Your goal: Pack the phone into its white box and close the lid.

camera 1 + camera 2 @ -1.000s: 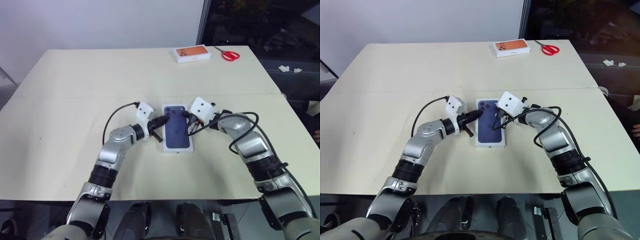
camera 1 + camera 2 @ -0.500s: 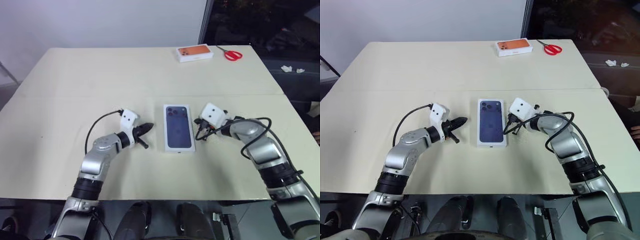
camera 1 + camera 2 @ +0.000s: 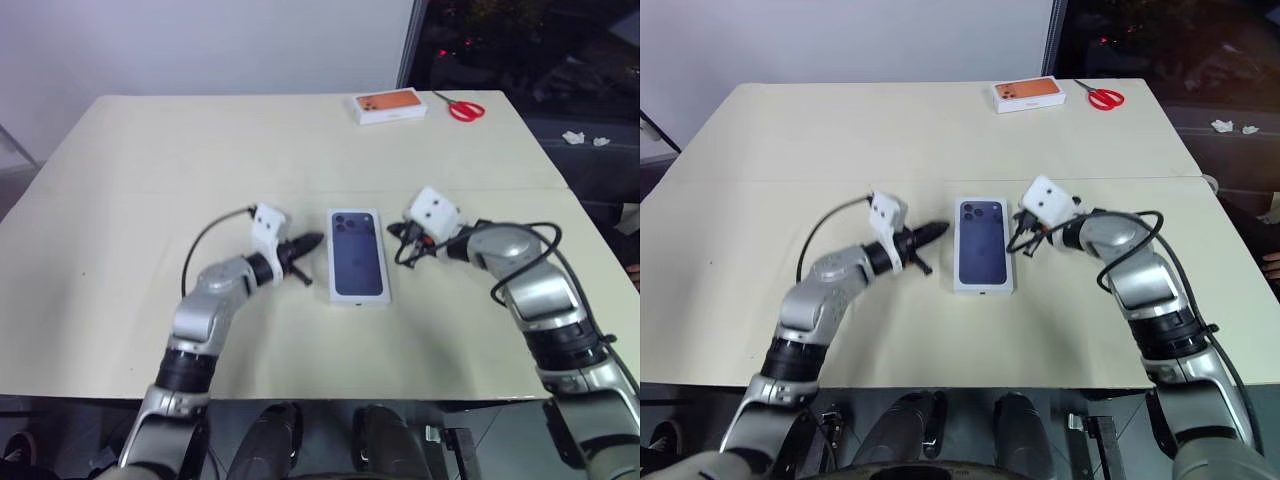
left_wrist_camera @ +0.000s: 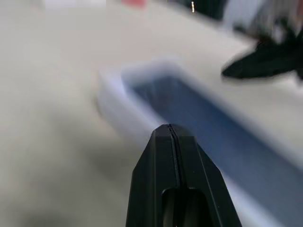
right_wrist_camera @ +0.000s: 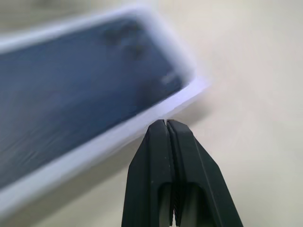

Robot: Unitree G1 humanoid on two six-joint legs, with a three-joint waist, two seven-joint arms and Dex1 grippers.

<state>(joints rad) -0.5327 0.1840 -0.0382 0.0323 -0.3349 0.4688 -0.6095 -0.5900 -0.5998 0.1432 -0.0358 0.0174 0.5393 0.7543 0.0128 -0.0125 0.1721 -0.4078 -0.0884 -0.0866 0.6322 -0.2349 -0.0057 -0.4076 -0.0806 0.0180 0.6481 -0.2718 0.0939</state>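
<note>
Jaws pinched shut flank the lid (image 3: 358, 253), dark-blue phone picture up.

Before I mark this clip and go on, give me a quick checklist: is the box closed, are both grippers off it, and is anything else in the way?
1. Lid seated on the box, phone picture up: ok, it sits flat and square as far as the head views show.
2. Phone inside: cannot tell, the lid covers it.
3. Left gripper off the lid: ok, shut, tips just short of its left edge.
4. Right gripper off the lid: ok, shut, beside its right edge; contact cannot be ruled out.
5. Table around the box: ok, the orange box and scissors lie at the far edge.
</note>
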